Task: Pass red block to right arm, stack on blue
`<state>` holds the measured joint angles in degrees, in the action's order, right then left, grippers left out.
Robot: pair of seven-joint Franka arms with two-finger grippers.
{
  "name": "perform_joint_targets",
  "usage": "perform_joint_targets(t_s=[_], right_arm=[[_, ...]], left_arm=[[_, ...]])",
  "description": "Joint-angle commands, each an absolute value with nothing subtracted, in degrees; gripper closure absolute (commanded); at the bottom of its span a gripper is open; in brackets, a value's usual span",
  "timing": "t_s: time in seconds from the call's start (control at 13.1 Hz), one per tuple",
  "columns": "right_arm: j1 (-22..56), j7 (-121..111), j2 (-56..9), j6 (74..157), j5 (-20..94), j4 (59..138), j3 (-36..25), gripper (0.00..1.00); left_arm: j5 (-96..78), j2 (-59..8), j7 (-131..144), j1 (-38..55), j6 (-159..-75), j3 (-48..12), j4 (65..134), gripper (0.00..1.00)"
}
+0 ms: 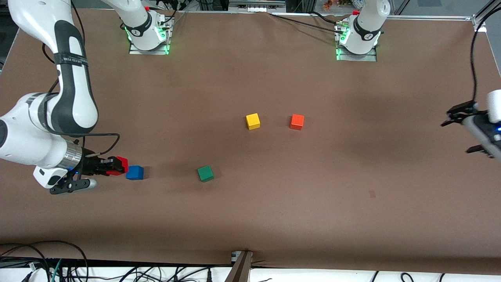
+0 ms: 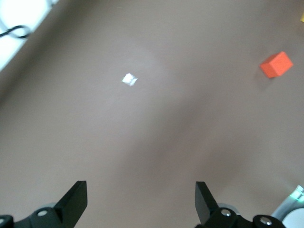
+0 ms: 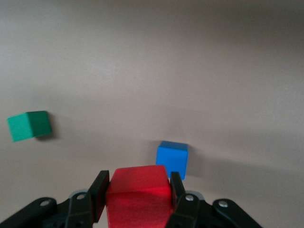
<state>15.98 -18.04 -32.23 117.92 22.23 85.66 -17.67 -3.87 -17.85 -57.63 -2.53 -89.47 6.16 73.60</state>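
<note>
The small bright red wooden cube [image 1: 120, 165] sits clamped between the fingers of the right gripper [image 1: 113, 166] — the right wrist view shows the red cube [image 3: 137, 194] pinched squarely by the two black pads [image 3: 100, 194], one on each side face, with the right gripper [image 3: 137, 199] closed firmly on it. The white right arm comes down from its base, folds at the elbow and reaches out over the brown table [image 1: 250, 219] with its gripper pointing nearly straight down, its silver wrist cuff just back from the fingers. The red cube is held up off the surface, well above the small solid blue cube [image 1: 135, 172], which rests on the table below the fingertips; in the right wrist view the blue cube [image 3: 172, 159] lies a little past the red one and slightly to one side. Farther out from this gripper, toward the left arm's end, stands a green cube [image 1: 205, 173], and well apart from it a yellow cube [image 1: 253, 121] and an orange cube [image 1: 297, 122] side by side.

The left gripper [image 1: 464, 131] is moving at its own end of the table, raised over bare surface — its black claw fingers [image 2: 73, 204] spread wide with nothing between them.
</note>
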Motion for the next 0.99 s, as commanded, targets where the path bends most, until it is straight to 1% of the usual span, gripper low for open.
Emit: perform_joint_targets(t_s=[0.0,0.08,0.23,0.46,0.54,0.76,0.92], right_arm=[[16.3,-14.9,-33.2,121.1,20.7,87.2,-18.4,0.81],[15.9,-14.2,-33.7,121.1,20.3,87.2,-18.4,0.82],[15.8,-13.8,-35.1,122.3,20.2,87.1,-18.9,0.82],[15.8,-12.7,-36.6,124.1,20.1,86.6,-19.2,0.82],[15.9,-12.7,-37.0,125.0,20.2,86.6,-19.1,0.84],[17.1,-8.2,-38.3,126.2,20.1,86.5,-19.0,0.84],[17.3,-7.5,-40.0,127.8,20.2,85.9,-19.0,0.84]], left_arm=[[-0.1,-12.9,-55.8,-3.5,-93.0,5.2,79.5,0.0],[0.2,-12.8,-50.3,-3.4,-93.0,5.1,79.7,0.0],[0.2,-12.2,-30.8,-3.3,-92.6,3.9,80.1,0.0],[-0.4,-7.4,-7.9,-3.1,-92.4,1.4,85.7,0.0],[-0.4,-6.6,-5.1,-3.0,-91.5,0.3,86.0,0.0],[-0.4,-5.0,0.8,-2.4,-86.8,-0.7,86.3,0.0],[-0.1,-4.9,1.1,-2.0,-86.5,-0.7,86.6,0.0]])
